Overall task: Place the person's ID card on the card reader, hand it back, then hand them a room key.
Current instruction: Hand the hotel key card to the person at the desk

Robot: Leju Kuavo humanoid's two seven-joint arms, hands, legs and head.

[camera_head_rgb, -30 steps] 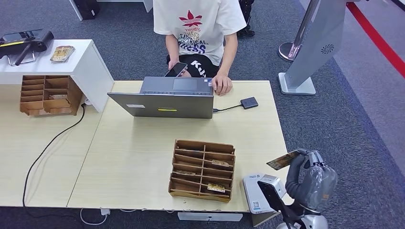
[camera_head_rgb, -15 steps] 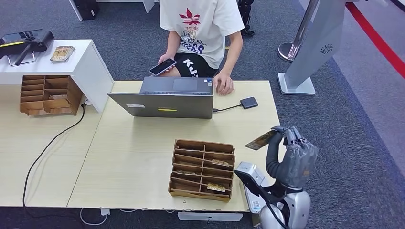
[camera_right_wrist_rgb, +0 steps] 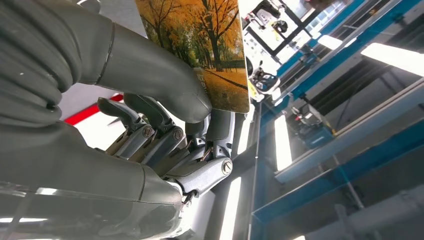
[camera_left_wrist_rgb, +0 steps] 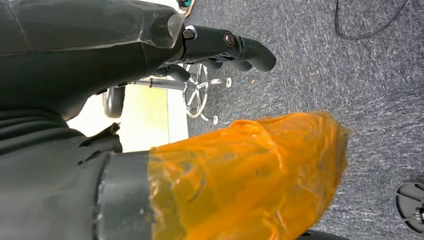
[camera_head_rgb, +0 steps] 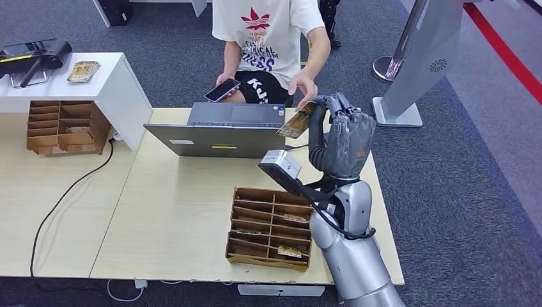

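My right hand point(camera_head_rgb: 345, 141) is raised over the far right part of the table point(camera_head_rgb: 179, 211) and pinches a card point(camera_head_rgb: 295, 121) printed with autumn trees, held out toward the person. In the right wrist view the thumb and fingers point(camera_right_wrist_rgb: 165, 85) grip the card point(camera_right_wrist_rgb: 210, 45) at its lower edge. The person's hand point(camera_head_rgb: 305, 86) hovers just beyond the card, not touching it; their other hand holds a phone point(camera_head_rgb: 222, 90). My right hand hides the card reader. My left hand point(camera_left_wrist_rgb: 235, 47) hangs over the carpet, holding nothing.
A grey laptop point(camera_head_rgb: 224, 137) stands at the table's far edge. A wooden card organizer point(camera_head_rgb: 271, 227) with a few cards sits near the front edge, beside my right arm. A second organizer point(camera_head_rgb: 61, 128) and a white cabinet point(camera_head_rgb: 108, 77) are at left.
My right hand has risen from the table's front right corner and swung forward toward the person, carrying the card. The person's hand lifted off the table toward it.
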